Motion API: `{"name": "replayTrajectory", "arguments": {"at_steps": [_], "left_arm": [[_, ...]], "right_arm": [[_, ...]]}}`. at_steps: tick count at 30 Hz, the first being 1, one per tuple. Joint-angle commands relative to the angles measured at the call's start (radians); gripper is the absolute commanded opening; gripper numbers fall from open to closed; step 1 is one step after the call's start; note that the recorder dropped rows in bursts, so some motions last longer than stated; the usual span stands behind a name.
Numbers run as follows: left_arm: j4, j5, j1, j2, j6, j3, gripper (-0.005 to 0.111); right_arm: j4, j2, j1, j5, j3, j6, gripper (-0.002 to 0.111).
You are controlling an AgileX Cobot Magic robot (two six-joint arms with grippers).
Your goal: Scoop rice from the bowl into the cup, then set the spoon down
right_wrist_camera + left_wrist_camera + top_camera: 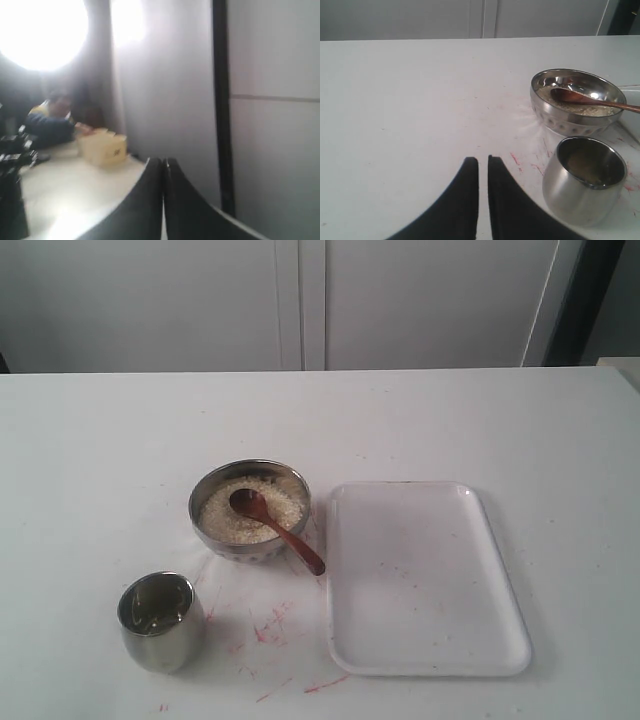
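1 spoon (278,530) in rice (225,518), handle over bowl (228,549) rim, cup (160,635) nearby

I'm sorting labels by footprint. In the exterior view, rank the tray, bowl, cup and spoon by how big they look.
1. tray, clearly largest.
2. bowl.
3. cup, though it seems nearer the camera.
4. spoon: longer than the cup is wide yet slimmest, so cup versus spoon is unsure.

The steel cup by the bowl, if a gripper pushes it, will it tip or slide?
The cup narrows to a rounded base, so a high push would probably rock or tip it. Its shiny steel wall looks slippery to grip. It looks nearly empty, so likely light.
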Motion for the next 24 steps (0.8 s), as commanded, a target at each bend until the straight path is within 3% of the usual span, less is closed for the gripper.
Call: {"name": "replayTrajectory", "arguments": {"at_steps": [1, 13, 15, 19, 24], "left_arm": [[-0.007, -0.003, 0.002, 0.001, -0.002, -0.007, 0.014], [-0.007, -0.003, 0.002, 0.001, -0.002, -0.007, 0.014], [-0.007, -0.003, 0.002, 0.001, -0.002, -0.007, 0.014], [-0.007, -0.003, 0.002, 0.001, -0.002, -0.007, 0.014], [-0.007, -0.003, 0.002, 0.001, -0.002, -0.007, 0.014]], "right_arm": [[0.085, -0.071, 0.004, 0.206, -0.001, 0.009, 0.0], [0.118, -0.073, 0.004, 0.63, -0.001, -0.104, 0.0], [0.116, -0.073, 0.004, 0.665, -0.001, -0.243, 0.0], [0.133, -0.073, 0.005, 0.581, -0.001, -0.729, 0.0], [0.311, -0.071, 0.04, 0.517, 0.025, -1.082, 0.0]]}}
